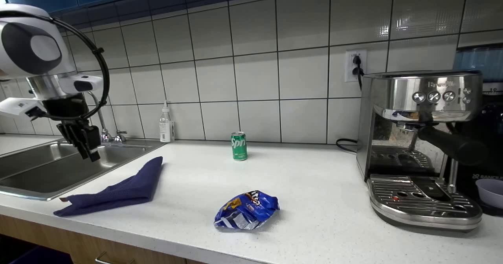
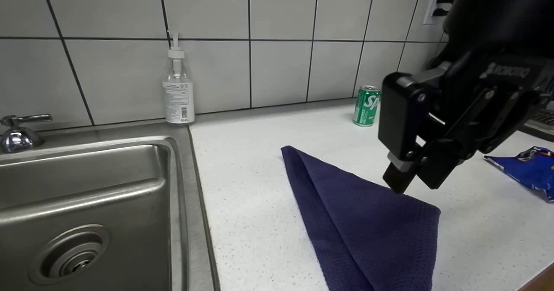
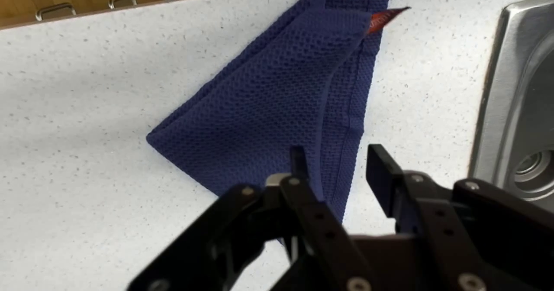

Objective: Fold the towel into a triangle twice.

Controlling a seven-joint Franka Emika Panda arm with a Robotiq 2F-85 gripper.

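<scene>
White speckled counter point(image 1: 306, 177) against tiled wall point(image 1: 255, 75), folded navy towel point(image 3: 268, 105) lying beside steel sink point(image 2: 180, 204), gripper point(image 3: 338, 166) hovering above, jaws apart, blue snack packet point(image 1: 248, 211) and green can point(image 1: 239, 147) farther from the sink.

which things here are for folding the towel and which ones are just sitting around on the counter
For the job:
towel
gripper, open and holding nothing

Just sitting around:
snack bag
soda can
pump bottle
coffee machine
</scene>
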